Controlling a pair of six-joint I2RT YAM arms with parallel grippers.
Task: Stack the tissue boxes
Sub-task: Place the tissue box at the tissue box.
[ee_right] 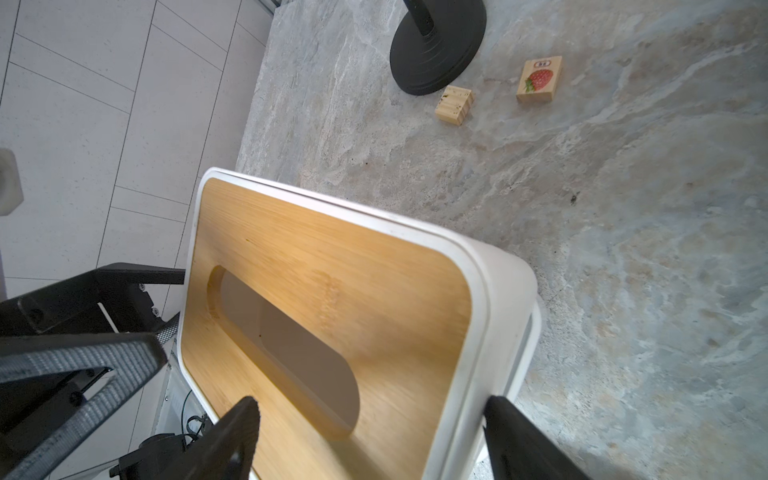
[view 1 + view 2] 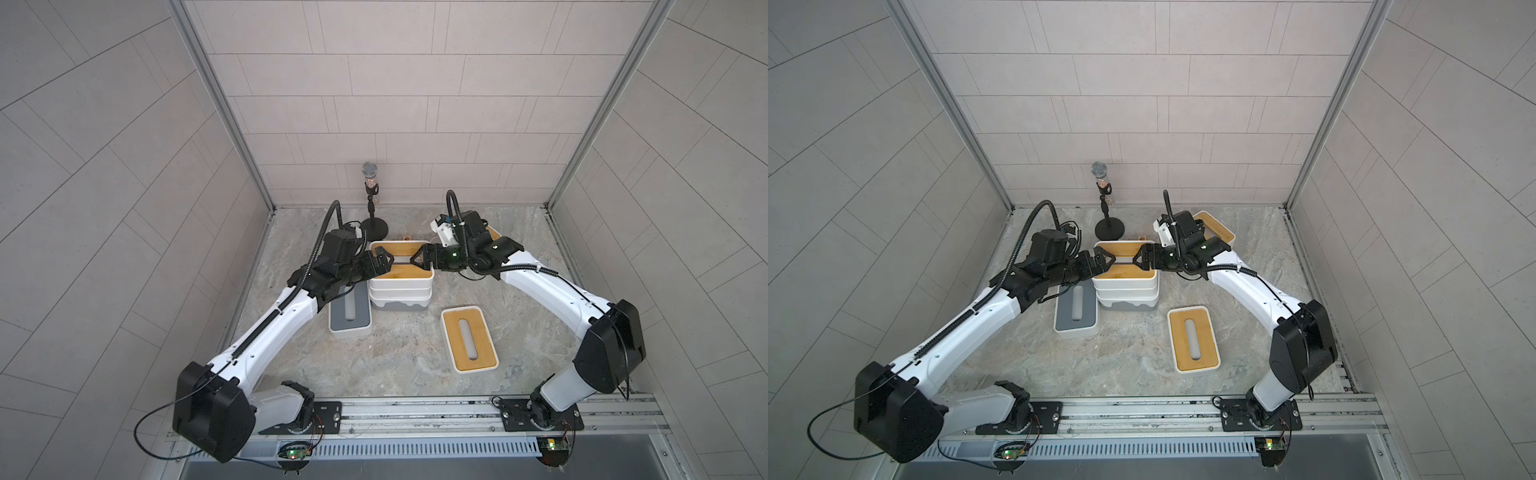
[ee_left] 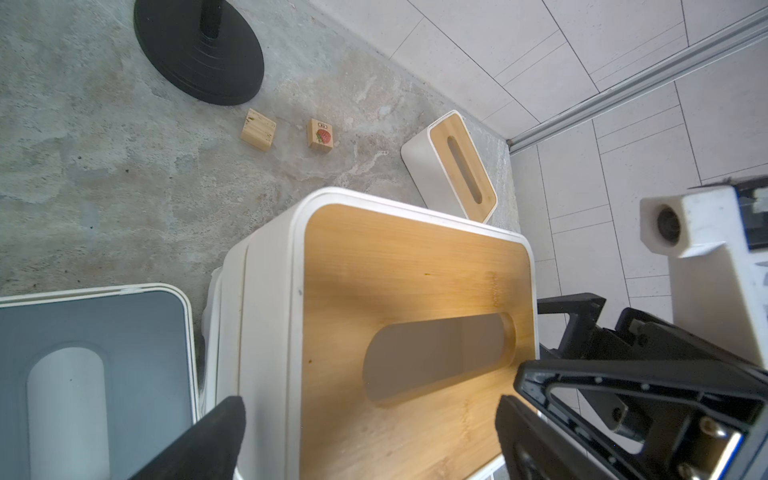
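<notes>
Stack: three tiers stand mid-table on the grey marbled stone-look tabletop, behind the two loose front boxes.
Top tier: white rounded-rectangular tissue box with bamboo-tan oval-slotted lid, long axis crosswise in both top views.
Middle tier: plain white box wall, lid hidden.
Bottom tier: white box with grey base.
Grey-lidded white tissue box: flat on the tabletop, just beside the stack on the left arm's side, partly under that arm.
Front bamboo-lidded white tissue box: flat on the tabletop, apart from the stack, on the right arm's side.
Rear bamboo-lidded white tissue box: near the back wall, largely hidden by the right arm.
Left gripper: jaws spread wide over one short end of the top lid; contact cannot be told.
Right gripper: jaws apart over the opposite end; nothing pinched.
Black microphone stand with silver mesh head: behind the stack.
Plain wooden cube: beside the stand's base.
Strawberry-printed wooden cube: near the plain one.
</notes>
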